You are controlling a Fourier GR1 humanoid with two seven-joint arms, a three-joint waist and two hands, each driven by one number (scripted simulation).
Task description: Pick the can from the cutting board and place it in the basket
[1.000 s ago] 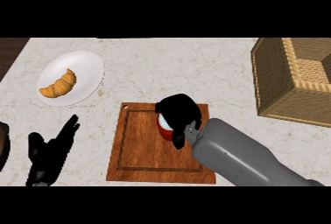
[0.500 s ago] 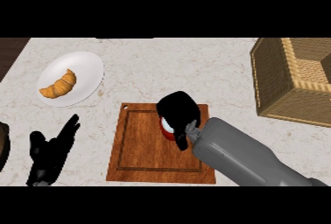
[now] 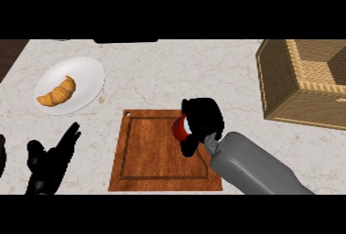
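On the board (image 3: 152, 155), near its right edge, the red can (image 3: 180, 129) is wrapped by the right hand (image 3: 201, 119), fingers curled round it; it should be lifted straight, kept upright, then carried to the basket (image 3: 283, 87); left hand (image 3: 49, 164) rests spread.

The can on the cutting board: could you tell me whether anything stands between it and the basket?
Nothing visible does. The right robot hand curls round the red can, and only bare counter separates it from the basket to the upper right.
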